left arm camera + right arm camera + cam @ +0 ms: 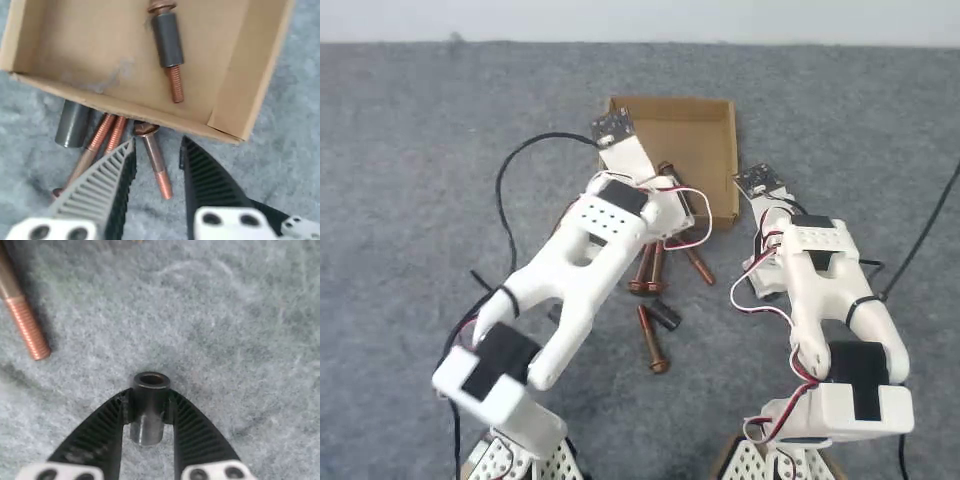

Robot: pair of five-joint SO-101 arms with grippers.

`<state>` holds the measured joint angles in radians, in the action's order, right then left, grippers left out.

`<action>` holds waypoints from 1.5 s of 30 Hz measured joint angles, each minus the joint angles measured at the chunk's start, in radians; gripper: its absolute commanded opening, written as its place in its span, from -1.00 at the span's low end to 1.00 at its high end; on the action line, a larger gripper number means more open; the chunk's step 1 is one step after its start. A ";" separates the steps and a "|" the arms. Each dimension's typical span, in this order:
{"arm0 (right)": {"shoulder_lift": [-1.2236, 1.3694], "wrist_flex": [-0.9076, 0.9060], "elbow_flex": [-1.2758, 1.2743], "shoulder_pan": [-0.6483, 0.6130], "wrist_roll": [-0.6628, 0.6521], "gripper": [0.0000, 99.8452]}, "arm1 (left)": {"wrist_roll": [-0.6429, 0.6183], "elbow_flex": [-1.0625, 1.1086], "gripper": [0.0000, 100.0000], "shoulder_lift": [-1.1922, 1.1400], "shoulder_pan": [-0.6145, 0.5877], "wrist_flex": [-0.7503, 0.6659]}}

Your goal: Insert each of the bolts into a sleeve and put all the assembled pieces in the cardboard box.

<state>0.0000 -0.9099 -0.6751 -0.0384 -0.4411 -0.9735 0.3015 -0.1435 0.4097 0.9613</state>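
Nearest the arm bases, we see a lone bolt (pixel 651 343) lying on the grey surface (pixel 410 200), with a dark sleeve (pixel 666 315) just beside its shank. Farther out, the right pincer (pixel 149 399) is clamped on a gripped sleeve (pixel 148 385), which is held with its open bore toward the wrist camera. We cannot tell whether it touches the surface. A threaded bolt end (pixel 24 325) lies near it. The left pincer (pixel 157 144) stands moderately wide and holds nothing, its jaws either side of a short bolt (pixel 154 162) whose head meets the outer wall of the cardboard box (pixel 120 107). Beside it, two more bolts (pixel 102 136) and a loose sleeve (pixel 73 122) lie against the same wall. Farthest, inside the box, one assembled piece (pixel 167 40) rests on the floor, its bolt passing through its sleeve.
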 measured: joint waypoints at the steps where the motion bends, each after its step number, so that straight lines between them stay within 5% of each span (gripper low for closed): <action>1: 0.000 0.000 0.000 0.000 0.000 -0.99 | -0.012 -0.005 -0.70 -0.018 0.011 -0.005; 18: 0.000 0.000 0.000 0.000 0.000 -0.99 | -0.066 -0.109 -0.69 -0.258 0.041 -0.080; 45: 0.000 0.000 0.000 0.000 0.000 -0.99 | -0.038 -0.315 -0.70 -0.419 0.091 0.129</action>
<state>0.0000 -0.9099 -0.6751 -0.0384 -0.4411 -1.0119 -0.0130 -0.5623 0.5002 1.0902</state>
